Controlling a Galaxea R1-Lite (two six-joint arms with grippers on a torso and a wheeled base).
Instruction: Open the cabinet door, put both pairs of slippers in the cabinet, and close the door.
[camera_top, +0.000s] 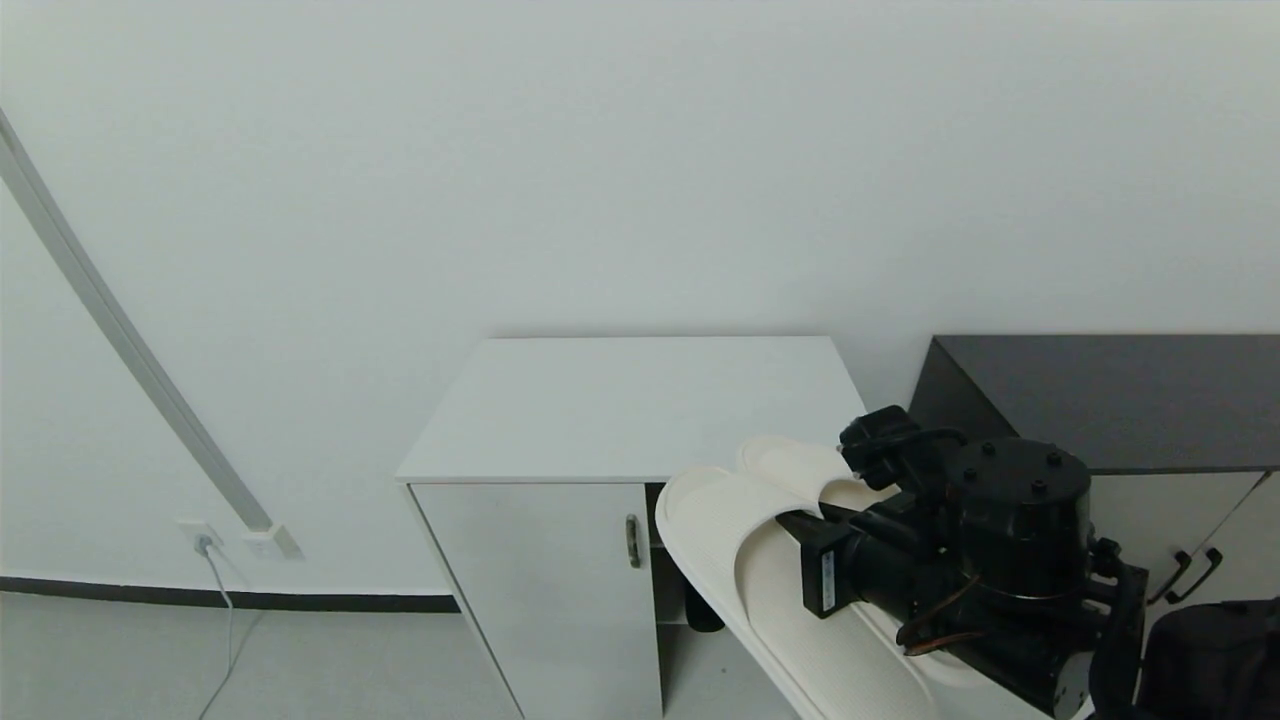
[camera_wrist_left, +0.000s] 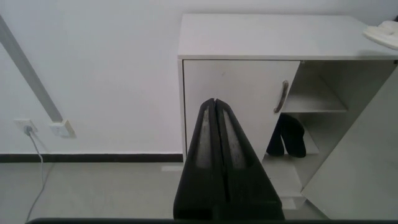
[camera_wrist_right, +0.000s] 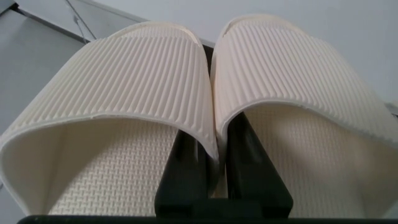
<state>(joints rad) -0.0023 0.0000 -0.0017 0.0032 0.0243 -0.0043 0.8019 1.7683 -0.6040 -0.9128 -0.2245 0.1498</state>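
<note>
Placement step in hand: right gripper (camera_wrist_right: 216, 165) pinches the cream slippers (camera_top: 740, 530) by their adjoining straps. Next, probably lower them forward of the gripper into the open cabinet (camera_top: 620, 410).

Cream slippers (camera_wrist_right: 149, 81) ribbed, foam-like, matt, insoles dimpled; cabinet (camera_top: 620, 410) smooth matt white board; handle (camera_top: 632, 541) dull metal.

— How much of the white slippers (camera_top: 745, 545) is lost?
— In the head view their heels run off the bottom edge, and the right arm (camera_top: 1000, 530) covers the middle of the farther one.
— And the right claw (camera_wrist_right: 219, 165)?
— Its tips are buried under the straps.
— Inside the cabinet (camera_top: 620, 410)?
— The white pair blocks most of the opening, so the dark slippers (camera_top: 703, 610) show as a sliver. In the left wrist view the left claw (camera_wrist_left: 215, 106) hides the lower part of the shut door (camera_wrist_left: 236, 81).
</note>
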